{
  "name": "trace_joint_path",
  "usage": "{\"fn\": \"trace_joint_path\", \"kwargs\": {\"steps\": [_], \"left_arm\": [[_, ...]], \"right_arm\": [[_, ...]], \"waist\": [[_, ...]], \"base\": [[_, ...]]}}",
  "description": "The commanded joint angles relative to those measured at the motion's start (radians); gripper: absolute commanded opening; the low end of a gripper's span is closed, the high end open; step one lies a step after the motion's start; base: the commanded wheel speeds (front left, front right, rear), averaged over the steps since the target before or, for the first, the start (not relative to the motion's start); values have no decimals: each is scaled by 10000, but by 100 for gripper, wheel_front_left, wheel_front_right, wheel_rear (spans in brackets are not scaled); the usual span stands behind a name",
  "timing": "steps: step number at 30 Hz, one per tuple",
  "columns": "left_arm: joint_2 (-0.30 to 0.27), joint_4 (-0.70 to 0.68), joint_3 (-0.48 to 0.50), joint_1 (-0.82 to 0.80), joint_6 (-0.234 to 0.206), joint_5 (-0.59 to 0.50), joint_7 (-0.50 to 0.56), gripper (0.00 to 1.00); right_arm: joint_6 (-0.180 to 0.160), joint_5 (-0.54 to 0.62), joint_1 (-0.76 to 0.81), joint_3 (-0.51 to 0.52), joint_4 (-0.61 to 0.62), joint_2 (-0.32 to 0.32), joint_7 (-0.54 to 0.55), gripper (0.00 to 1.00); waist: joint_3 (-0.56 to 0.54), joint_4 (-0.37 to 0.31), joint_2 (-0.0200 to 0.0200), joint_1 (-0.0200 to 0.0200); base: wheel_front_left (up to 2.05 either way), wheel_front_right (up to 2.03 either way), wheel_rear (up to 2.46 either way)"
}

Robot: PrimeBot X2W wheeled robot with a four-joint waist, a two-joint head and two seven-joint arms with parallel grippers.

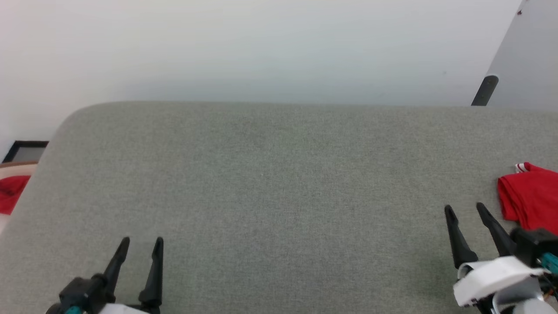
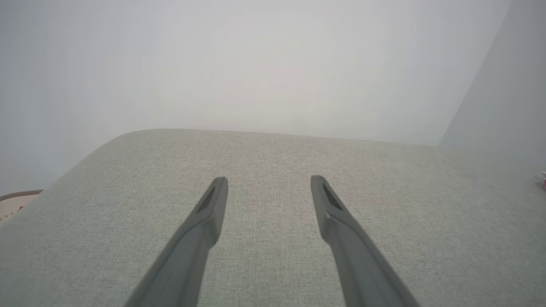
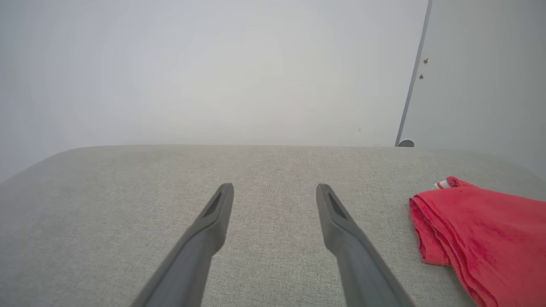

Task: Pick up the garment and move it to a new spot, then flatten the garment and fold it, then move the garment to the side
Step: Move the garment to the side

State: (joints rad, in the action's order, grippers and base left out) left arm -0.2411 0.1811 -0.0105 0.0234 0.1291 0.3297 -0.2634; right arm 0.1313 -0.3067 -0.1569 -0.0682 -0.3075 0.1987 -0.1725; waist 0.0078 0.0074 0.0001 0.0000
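My right hand (image 1: 464,207), fingers apart and empty, hangs over the grey bench (image 1: 279,174). Just to its right lies the garment (image 1: 529,196), folded, at the bench's right side. It runs out of view, so I cannot tell its long axis. My left hand (image 1: 142,240), also spread and empty, is well apart from it, so the right arm is nearer.

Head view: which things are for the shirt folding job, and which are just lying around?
For the job: garment, folded on the grey surface; left claw and right claw, open.
Lying about: red cloth scrap, past the surface's left edge; dark frame.
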Motion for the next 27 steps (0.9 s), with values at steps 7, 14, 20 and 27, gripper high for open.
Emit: {"fn": "trace_joint_path", "kwargs": {"steps": [7, 14, 20, 27], "left_arm": [[319, -565, 439, 900, 24, -210, -2, 100], [521, -1183, 600, 1690, 24, -527, -2, 100], [548, -1409, 668, 1900, 24, -560, -2, 100], [494, -1426, 565, 1854, 24, -450, -2, 100]], "right_arm": [[-11, -92, 1366, 647, 1333, -33, 183, 100], [-11, 18, 2528, 1251, 2648, -154, 751, 100], [-11, 163, 3003, 1512, 3361, -396, 1051, 100], [-11, 275, 3127, 1507, 3643, -518, 1181, 100]], "waist": [[-268, 63, -1, 0], [-331, 251, -1, 0], [-339, 290, -1, 0], [-352, 206, -1, 0]], "base": [[0, 0, 0], [0, 0, 0], [0, 0, 0], [0, 0, 0]]}}
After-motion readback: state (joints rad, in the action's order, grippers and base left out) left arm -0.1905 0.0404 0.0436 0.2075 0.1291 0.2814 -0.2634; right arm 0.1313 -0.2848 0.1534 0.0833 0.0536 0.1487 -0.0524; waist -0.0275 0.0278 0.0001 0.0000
